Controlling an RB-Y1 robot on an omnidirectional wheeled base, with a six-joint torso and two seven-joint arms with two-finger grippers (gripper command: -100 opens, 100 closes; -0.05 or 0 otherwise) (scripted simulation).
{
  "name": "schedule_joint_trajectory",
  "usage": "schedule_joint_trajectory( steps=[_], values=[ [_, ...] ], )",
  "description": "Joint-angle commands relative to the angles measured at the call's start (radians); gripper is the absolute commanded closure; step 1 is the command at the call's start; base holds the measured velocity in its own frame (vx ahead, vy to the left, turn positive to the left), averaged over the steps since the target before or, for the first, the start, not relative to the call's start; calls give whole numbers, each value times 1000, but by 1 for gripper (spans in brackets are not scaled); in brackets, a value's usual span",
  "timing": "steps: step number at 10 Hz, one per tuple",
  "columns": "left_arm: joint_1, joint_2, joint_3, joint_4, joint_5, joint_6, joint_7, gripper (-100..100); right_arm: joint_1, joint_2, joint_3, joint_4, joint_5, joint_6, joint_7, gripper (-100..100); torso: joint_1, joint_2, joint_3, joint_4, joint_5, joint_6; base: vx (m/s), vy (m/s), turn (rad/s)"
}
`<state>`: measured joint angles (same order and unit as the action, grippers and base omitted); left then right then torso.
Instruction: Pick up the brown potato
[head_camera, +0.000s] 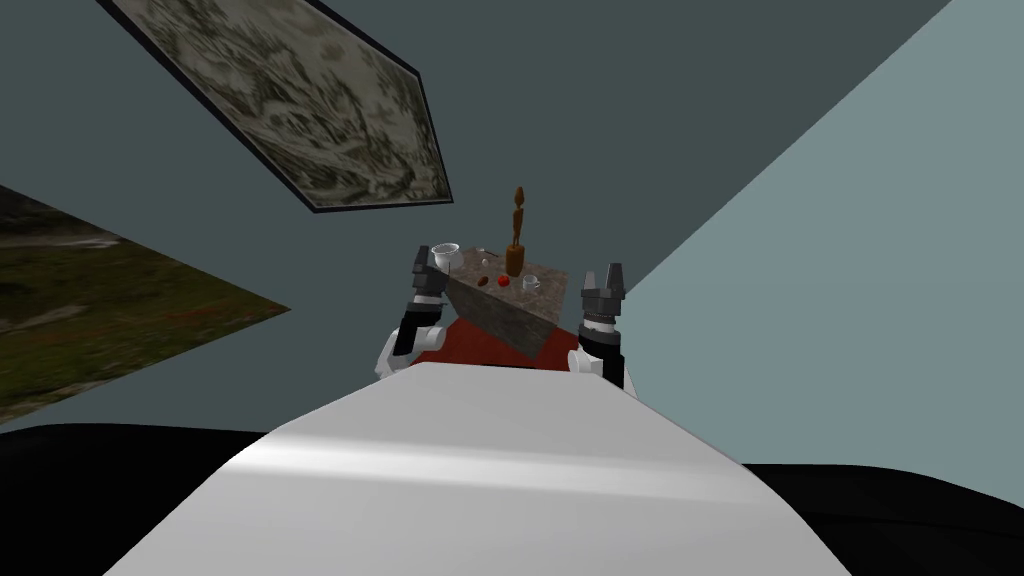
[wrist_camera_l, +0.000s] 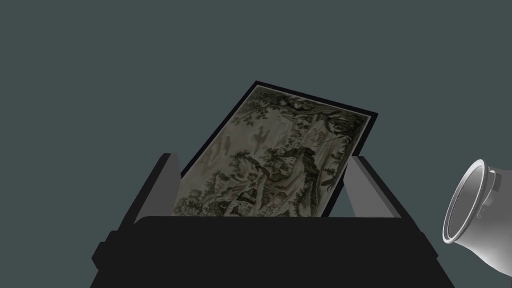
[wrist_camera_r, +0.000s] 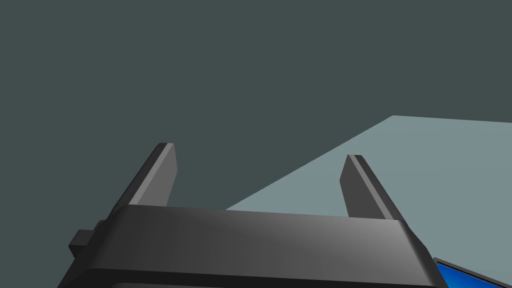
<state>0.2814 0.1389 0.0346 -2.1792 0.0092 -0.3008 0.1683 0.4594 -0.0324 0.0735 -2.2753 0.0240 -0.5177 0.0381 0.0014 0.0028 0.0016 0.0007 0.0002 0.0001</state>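
The brown potato (head_camera: 482, 283) lies on the stone-patterned top of a small counter (head_camera: 520, 315), in front of me and between my two arms. It is a small brown lump just beside a red round fruit (head_camera: 503, 281), and I cannot tell if they touch.

A tall wooden figure (head_camera: 516, 235) stands upright behind them on the far side of the counter. A small clear mug (head_camera: 531, 283) stands on the other side of the fruit. At the counter corner, a white flared cup (head_camera: 445, 255) stands close to the left end effector (head_camera: 422, 253).

The left end effector (wrist_camera_l: 262, 157) is released: its two fingers (wrist_camera_l: 167, 175) stand wide apart with nothing between them, and the flared cup (wrist_camera_l: 475, 210) is beside it, not touching. It is held beside the counter, apart from the potato.

The right end effector (head_camera: 603, 270) is held at the other side of the counter. It is also released (wrist_camera_r: 261, 150), with its fingers (wrist_camera_r: 356, 180) spread and empty.
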Motion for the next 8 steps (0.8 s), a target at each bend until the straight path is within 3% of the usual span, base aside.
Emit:
schedule_joint_trajectory(
  steps=[1,2,3,4,5,6,7,8],
  values=[
    [-11,5,1,5,-7,40,26,-100,0,0,0,0,0,0,0,0,0,0,0,0,0,0,-39,14,-22],
    [-38,16,8,9,-17,74,63,-100,0,0,0,0,0,0,0,0,0,0,0,0,0,0,-32,17,-41],
    [-38,16,8,9,-17,92,63,-100,0,0,0,0,0,0,0,0,0,-1,0,0,0,0,-19,13,-30],
    [-66,25,16,14,-25,129,101,-100,0,0,0,0,0,0,0,0,0,-1,-1,0,0,0,-15,15,-47],
    [-66,25,16,14,-25,147,101,-100,0,0,0,0,0,0,0,0,0,-2,-1,0,0,0,-10,14,-32],
    [-95,33,23,19,-33,184,139,-100,0,0,0,0,0,0,0,0,0,-2,-1,-1,0,0,-9,15,-74],
    [-95,33,23,19,-33,205,139,-100,0,0,0,0,0,0,0,0,0,-3,-1,-1,0,0,-9,16,-25],
    [-124,39,31,26,-40,239,178,-100,0,0,0,0,0,0,0,0,0,-2,-1,-1,0,0,-10,16,-53]
  ],
)
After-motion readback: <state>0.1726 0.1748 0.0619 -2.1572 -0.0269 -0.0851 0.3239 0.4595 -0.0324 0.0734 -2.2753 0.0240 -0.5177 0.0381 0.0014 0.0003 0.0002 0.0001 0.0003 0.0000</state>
